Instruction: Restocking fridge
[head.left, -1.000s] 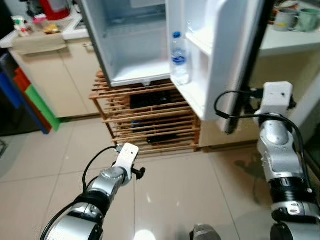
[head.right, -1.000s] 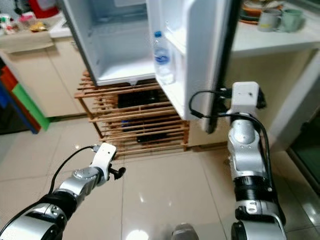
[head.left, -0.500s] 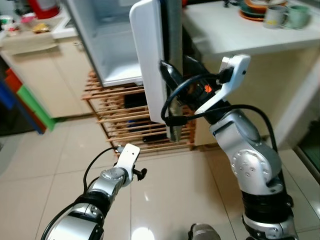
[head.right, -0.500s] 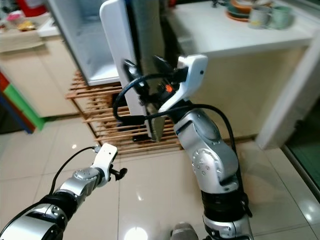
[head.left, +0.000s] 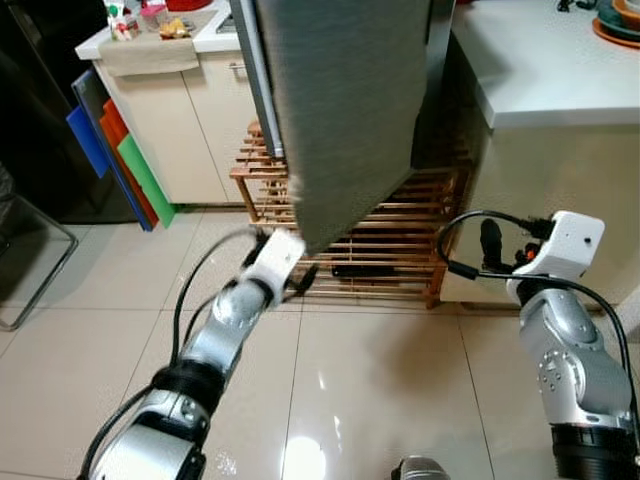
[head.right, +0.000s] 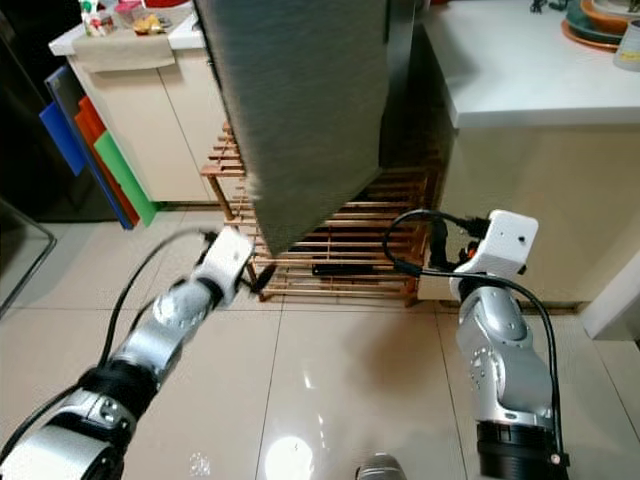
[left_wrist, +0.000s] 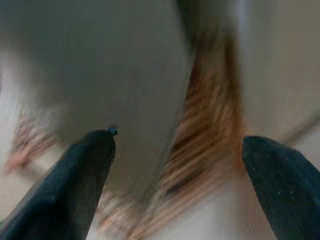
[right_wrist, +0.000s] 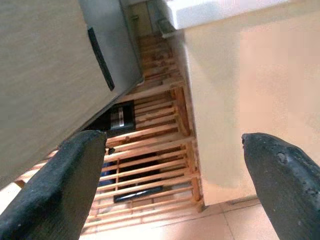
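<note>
Fridge door (head.left: 345, 110) has swung mostly shut; wrist views show both grippers' fingers (left_wrist: 85, 185) (right_wrist: 65, 185) apart.

Wooden slatted rack (head.left: 390, 235) on glossy tiled floor (head.left: 380, 390); coloured boards (head.left: 115, 160) leaning beside cream cabinet (head.left: 185, 120); dishes (head.right: 600, 20) on white counter (head.left: 540, 70).

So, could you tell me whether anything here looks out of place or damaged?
Nothing looks spilled or broken. The grey fridge door is swung across the fridge front, above the wooden slatted rack. The left gripper is blurred near the door's lower corner; the right gripper is open, holding nothing.
</note>
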